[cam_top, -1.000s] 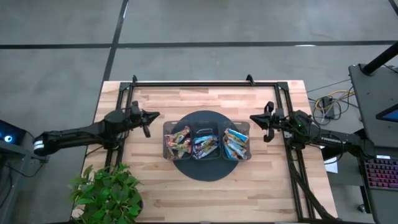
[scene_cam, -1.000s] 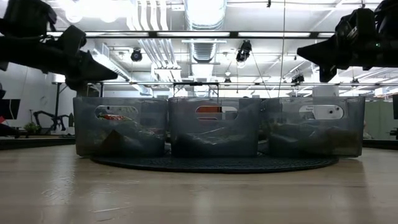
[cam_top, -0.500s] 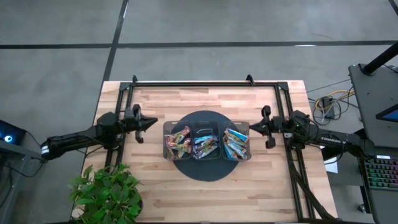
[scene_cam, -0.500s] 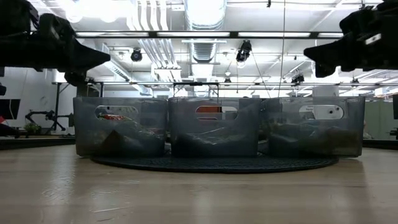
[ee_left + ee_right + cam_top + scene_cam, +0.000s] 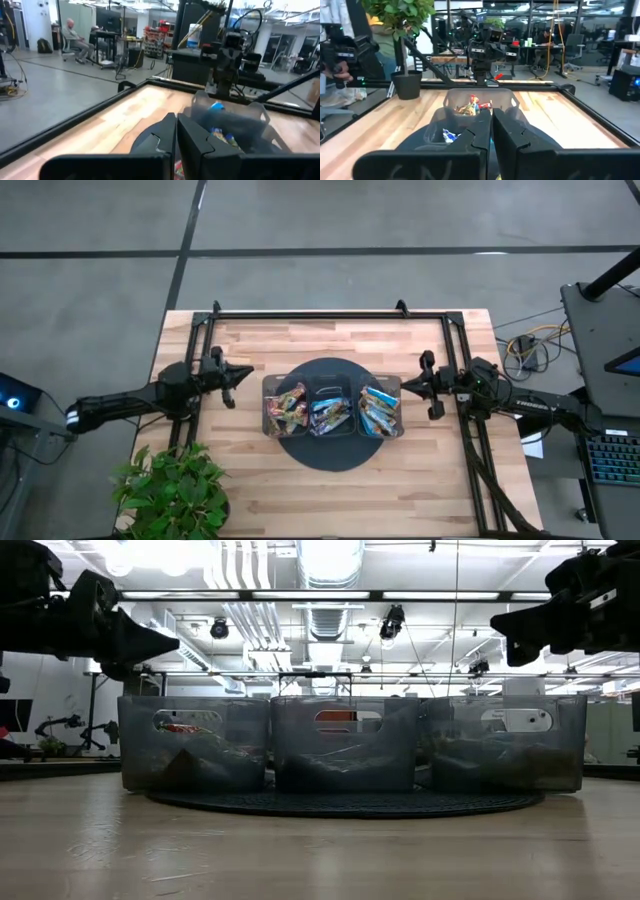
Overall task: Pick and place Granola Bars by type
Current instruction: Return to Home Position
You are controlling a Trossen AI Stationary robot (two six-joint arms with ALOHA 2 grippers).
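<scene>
Granola bars (image 5: 327, 412) are sorted across three bins (image 5: 266, 395) at the centre of the table (image 5: 300, 340). The left gripper (image 5: 240, 371) is held clear to their left, clenched empty; the right gripper (image 5: 410, 383) is clenched likewise, to their right. If a bin is clipped by an arm, types may be mixed.

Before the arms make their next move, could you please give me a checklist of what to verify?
1. Left tool shut and empty: ok.
2. Right tool shut and empty: ok.
3. Both tools apart from the bins, one to each side: ok.
4. Bars lie inside the bins: ok.
5. No bar on the bare table around the mat: ok in the high view.
6. Each bin holds one type only: cannot tell; the piles overlap.
</scene>
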